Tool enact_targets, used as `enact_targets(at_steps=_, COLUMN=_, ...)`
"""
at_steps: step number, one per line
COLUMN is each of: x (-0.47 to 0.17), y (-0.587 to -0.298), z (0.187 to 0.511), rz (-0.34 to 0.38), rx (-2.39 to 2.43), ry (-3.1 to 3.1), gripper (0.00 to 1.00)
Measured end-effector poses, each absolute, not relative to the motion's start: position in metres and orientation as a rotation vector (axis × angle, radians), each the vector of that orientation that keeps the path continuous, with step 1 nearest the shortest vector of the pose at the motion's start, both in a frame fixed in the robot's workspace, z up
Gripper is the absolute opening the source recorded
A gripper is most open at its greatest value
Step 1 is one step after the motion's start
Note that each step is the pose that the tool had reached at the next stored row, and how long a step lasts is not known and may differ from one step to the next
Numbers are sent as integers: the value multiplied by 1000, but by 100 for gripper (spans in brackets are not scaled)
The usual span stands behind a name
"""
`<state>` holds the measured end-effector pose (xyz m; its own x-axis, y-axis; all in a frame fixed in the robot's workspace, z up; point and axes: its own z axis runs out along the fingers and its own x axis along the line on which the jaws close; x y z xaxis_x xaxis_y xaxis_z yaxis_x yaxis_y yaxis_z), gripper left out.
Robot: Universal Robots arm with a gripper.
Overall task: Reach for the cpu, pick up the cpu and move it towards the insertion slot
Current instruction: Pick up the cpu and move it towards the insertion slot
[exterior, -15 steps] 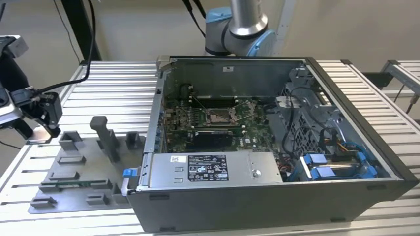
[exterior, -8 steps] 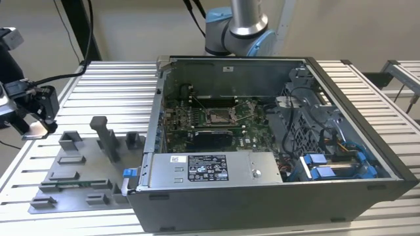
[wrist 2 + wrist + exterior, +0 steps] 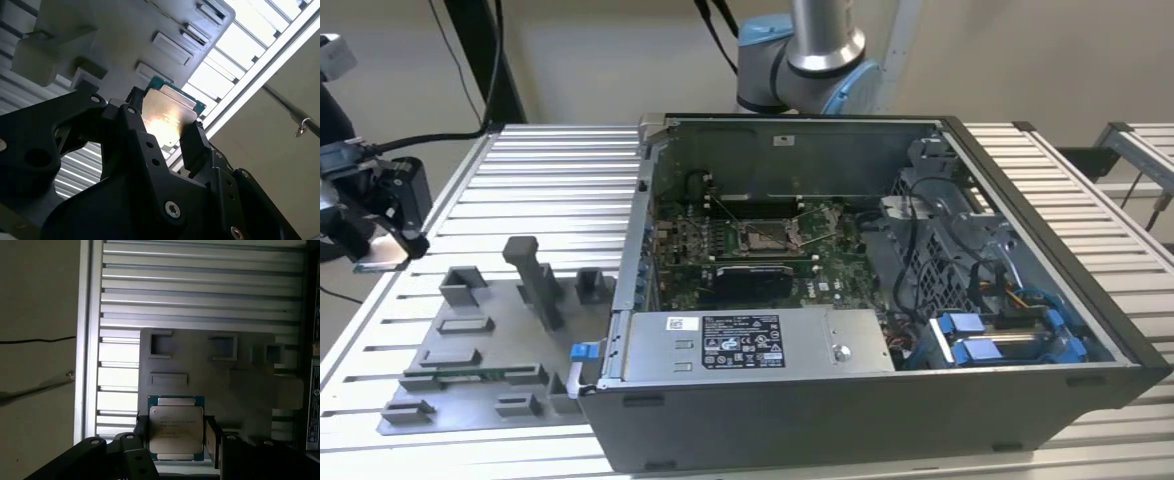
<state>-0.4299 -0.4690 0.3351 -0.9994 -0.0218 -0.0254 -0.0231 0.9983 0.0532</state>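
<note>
The cpu (image 3: pixel 176 427) sits pinched by its two side edges between the black fingers (image 3: pixel 210 440) of the gripper (image 3: pixel 177 435), which is closed on it, clear of any surface. Its pale metal top with a thin green rim faces the camera in the first wrist view, and in the second wrist view it glares under the light. Behind it in both wrist views lies the grey fixture tray (image 3: pixel 240 375) with its rectangular recesses, resting on the slatted table (image 3: pixel 547 170). In the exterior view the gripper hangs at the far left edge, mid-height, well apart from the insertion slot (image 3: pixel 767 237) at the frame's centre, inside the open computer case (image 3: pixel 881 410).
</note>
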Motion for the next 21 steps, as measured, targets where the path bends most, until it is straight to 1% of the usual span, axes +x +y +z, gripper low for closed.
enact_targets(at_steps=14, x=-430, y=-469, z=369, rz=83, rx=-35, ry=3115, gripper=0)
enact_targets(at_steps=21, x=-430, y=-469, z=380, rz=83, rx=-35, ry=3113, gripper=0)
